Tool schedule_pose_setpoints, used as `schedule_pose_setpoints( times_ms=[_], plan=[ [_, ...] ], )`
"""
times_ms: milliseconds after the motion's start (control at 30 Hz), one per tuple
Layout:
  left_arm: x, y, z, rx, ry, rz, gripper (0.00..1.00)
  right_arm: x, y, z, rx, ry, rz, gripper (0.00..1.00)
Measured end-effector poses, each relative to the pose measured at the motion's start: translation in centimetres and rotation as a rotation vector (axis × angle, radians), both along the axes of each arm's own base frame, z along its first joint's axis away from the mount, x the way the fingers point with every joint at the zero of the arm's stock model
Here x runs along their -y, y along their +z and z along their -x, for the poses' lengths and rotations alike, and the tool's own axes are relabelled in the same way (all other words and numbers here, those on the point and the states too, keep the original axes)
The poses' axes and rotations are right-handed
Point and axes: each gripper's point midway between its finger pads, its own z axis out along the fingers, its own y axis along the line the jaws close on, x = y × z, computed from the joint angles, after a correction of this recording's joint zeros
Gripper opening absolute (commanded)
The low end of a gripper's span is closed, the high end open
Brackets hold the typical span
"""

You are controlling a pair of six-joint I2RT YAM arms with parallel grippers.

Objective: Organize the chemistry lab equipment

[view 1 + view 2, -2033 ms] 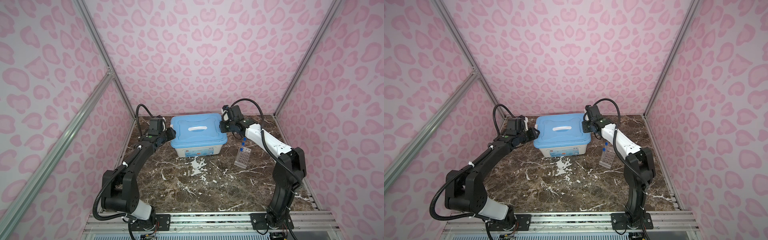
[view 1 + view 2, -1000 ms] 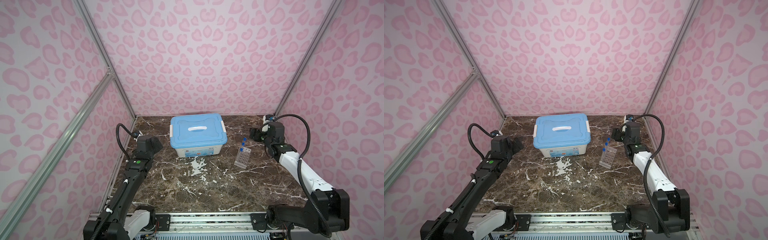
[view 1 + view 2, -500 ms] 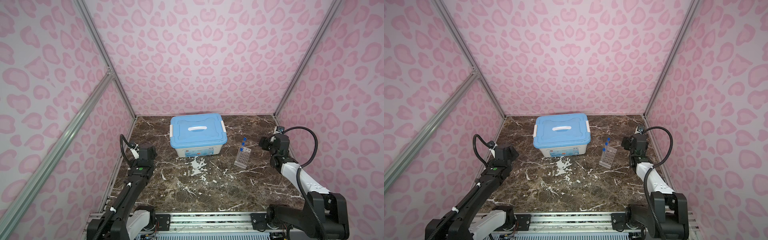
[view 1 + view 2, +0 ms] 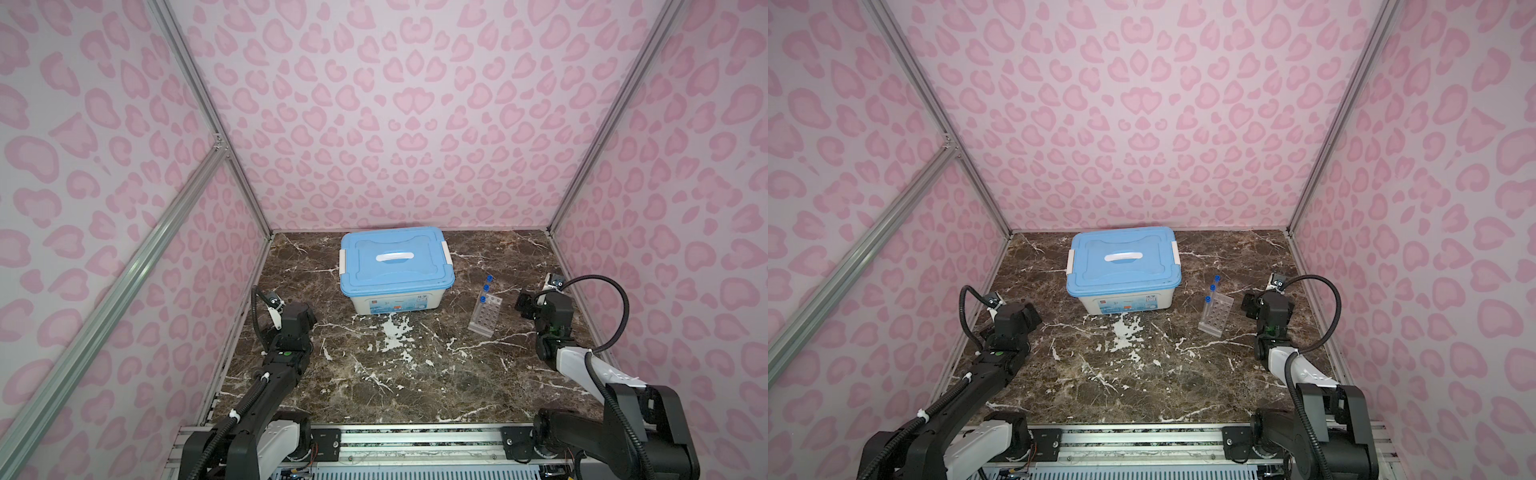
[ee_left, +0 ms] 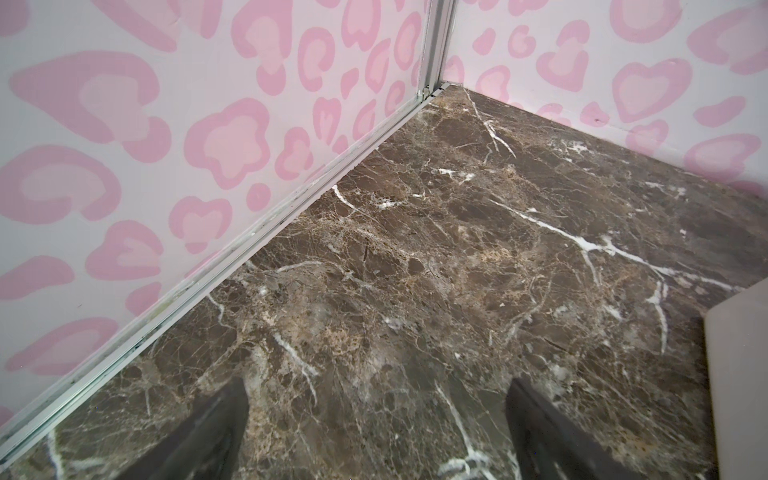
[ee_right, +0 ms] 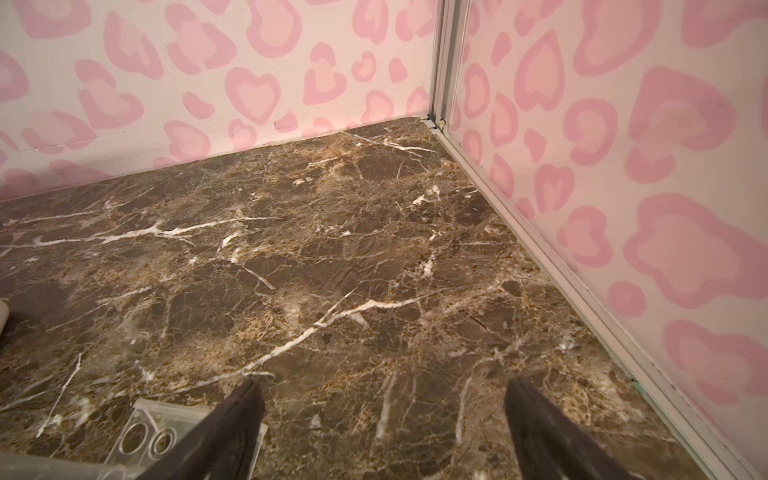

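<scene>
Left gripper (image 5: 374, 399) and right gripper (image 6: 382, 390): jaws spread wide, both empty, over bare marble table (image 4: 395, 374). Clear rack (image 4: 485, 316) stands near the right gripper, holding three blue-capped test tubes (image 4: 485, 287). Lidded white bin (image 4: 390, 305) lies beyond it; its front label is too small to read.

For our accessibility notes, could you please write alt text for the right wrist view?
The right gripper hangs wide open and empty, its two dark fingers over a brown white-veined marble tabletop. A corner of a clear holed rack shows beside one finger, and pink heart-print walls meet at an aluminium corner post.
</scene>
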Motion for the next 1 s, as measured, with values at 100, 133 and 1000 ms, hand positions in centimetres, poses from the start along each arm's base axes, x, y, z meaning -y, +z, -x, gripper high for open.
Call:
schedule_pose_setpoints(
  times_ms=[100,133,1000],
  plan=[
    [0.2,-0.2,-0.4,0.007,-0.026,-0.015,0.98,-0.1,0.2,0.0,0.023,0.003,0.010,0.92],
    [0.4,-0.3,-0.6,0.012,-0.040,-0.022,0.98,-0.1,0.2,0.0,0.028,0.005,0.012,0.92],
    [2.6,-0.7,-4.2,0.112,-0.268,-0.054,0.99,-2.7,-3.2,-1.1,0.055,0.112,0.102,0.93]
  ],
)
